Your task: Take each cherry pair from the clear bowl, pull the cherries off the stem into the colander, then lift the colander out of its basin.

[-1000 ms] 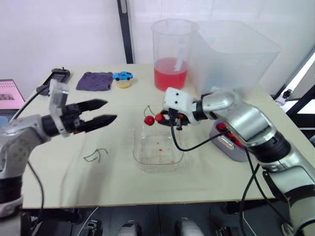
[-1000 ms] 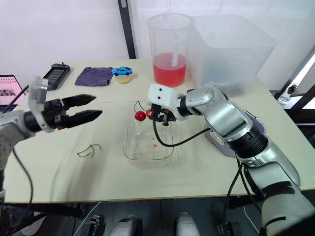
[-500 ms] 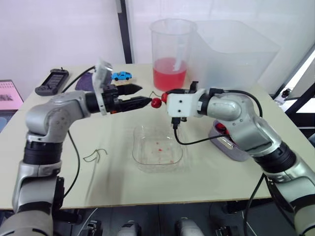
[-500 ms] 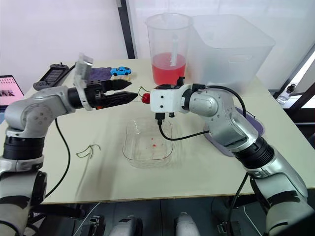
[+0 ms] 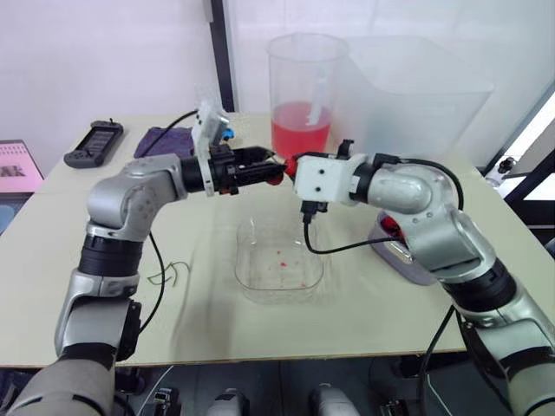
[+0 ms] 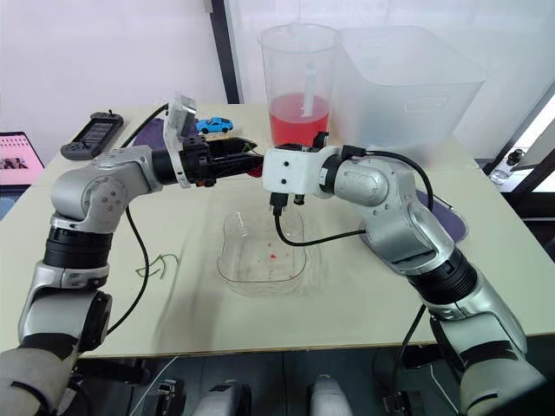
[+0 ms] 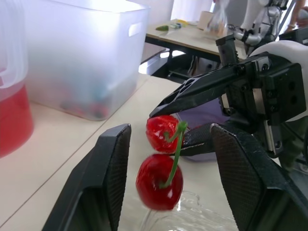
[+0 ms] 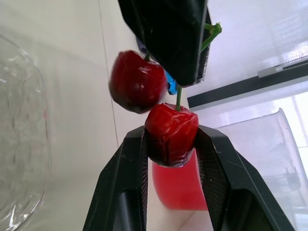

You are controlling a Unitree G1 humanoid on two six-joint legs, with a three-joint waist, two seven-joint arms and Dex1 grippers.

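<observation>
The pull-apart step is in hand. The right end effector (image 8: 171, 137) is pinching 1 cherry of the cherry pair (image 7: 160, 144) between its 2 black fingers. The left end effector (image 5: 267, 171) is spread, its fingers straddling the pair without touching it, so the free cherry (image 7: 159, 183) hangs on the green stem (image 7: 175, 144) between them.

The pair is held in the air above the counter (image 5: 104, 286), just beyond the far rim of the clear bowl (image 5: 260, 290), which looks empty apart from red specks. This is likely the last pair. 2 bare stems (image 5: 169, 273) lie on the counter near the left arm.

The colander (image 5: 397, 250) sits in its basin (image 5: 421, 270) on the robot's right, partly hidden by the right arm and well apart from the pair. Next, the left fingers need to press onto the free cherry or the stem, and the pull is best made over the colander; pulled here, a cherry would drop onto the counter or into the bowl
</observation>
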